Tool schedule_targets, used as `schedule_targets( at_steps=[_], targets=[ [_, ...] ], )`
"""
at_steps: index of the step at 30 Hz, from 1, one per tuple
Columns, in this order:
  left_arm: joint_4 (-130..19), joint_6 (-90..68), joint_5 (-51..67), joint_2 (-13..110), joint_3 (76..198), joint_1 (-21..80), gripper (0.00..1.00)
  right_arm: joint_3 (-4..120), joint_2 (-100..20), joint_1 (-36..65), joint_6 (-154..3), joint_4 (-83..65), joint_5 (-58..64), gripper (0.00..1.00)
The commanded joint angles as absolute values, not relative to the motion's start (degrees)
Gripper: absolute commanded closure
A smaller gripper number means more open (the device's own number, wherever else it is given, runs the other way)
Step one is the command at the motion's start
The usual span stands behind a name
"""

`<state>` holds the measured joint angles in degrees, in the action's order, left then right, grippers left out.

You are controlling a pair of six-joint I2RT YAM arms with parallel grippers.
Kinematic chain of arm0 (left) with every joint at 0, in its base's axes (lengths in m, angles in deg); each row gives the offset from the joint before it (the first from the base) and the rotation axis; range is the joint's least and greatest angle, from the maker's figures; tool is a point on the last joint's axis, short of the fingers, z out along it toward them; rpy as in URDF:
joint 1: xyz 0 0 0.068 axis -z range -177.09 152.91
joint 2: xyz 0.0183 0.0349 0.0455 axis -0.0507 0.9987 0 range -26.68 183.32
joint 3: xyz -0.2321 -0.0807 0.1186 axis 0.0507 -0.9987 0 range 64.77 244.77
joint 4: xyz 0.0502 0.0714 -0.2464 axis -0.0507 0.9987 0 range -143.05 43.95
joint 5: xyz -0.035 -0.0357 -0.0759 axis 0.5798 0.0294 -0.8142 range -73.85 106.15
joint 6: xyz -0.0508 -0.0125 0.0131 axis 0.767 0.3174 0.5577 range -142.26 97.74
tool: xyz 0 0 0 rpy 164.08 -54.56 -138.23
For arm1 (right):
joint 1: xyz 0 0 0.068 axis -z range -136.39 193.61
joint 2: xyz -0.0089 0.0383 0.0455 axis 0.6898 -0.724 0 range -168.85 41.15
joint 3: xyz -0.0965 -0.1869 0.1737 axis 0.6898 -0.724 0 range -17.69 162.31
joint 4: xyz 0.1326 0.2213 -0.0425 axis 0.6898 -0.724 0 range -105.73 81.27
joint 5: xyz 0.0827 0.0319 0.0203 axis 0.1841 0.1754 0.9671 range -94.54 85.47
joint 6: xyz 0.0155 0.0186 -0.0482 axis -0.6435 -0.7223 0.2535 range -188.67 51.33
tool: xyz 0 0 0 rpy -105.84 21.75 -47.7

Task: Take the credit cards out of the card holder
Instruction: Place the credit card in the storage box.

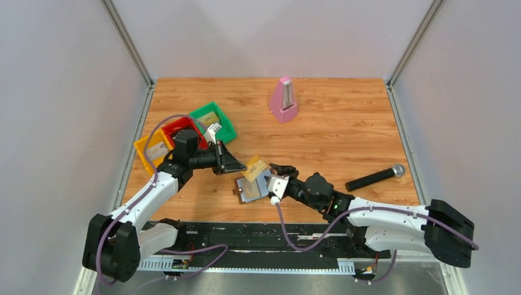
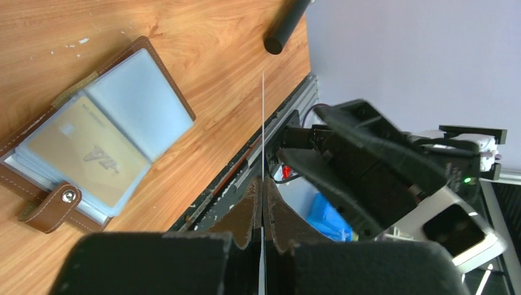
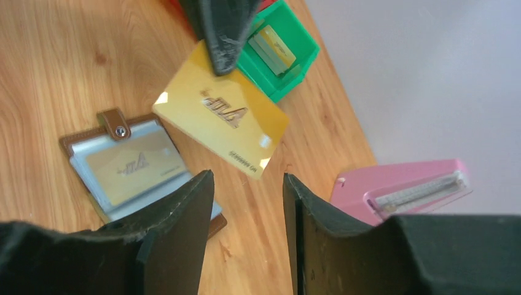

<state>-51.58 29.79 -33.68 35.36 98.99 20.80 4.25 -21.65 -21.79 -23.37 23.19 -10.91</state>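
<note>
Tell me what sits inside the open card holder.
One gold-tan card shows on top inside the card holder. Whatever lies beneath it is covered; more cards cannot be told.

The card holder (image 1: 250, 189) lies open on the table (image 1: 344, 123) at front middle, a credit card (image 3: 132, 167) in its pocket; a second card (image 3: 221, 126), pinched by the left gripper (image 1: 242, 166), hangs just behind it. The trays (image 1: 227, 132) with cards (image 1: 209, 118) in them sit at left rear, the metronome (image 1: 284, 100) behind centre, the microphone (image 1: 375, 177) at right.
</note>
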Motion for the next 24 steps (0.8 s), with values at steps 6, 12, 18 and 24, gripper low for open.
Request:
schedule_targets(
  at_steps=[6,12,18,24],
  targets=[
    [-46.19,17.61,-37.33,37.89,103.57,20.68,1.00,22.52,-19.47,-8.10,-60.96,-4.20,3.62,0.52],
    [-48.50,19.74,-35.18,35.48,101.83,20.66,1.00,27.73,-22.47,0.85,-78.54,-8.43,11.70,0.53],
    [-65.05,33.51,-25.82,30.43,93.63,20.66,1.00,23.78,-22.91,2.48,-104.04,-0.49,10.11,0.44],
    [-79.70,44.18,-22.14,29.59,87.63,20.66,1.00,18.52,-25.92,2.42,-117.21,13.20,12.04,0.42]
  ],
)
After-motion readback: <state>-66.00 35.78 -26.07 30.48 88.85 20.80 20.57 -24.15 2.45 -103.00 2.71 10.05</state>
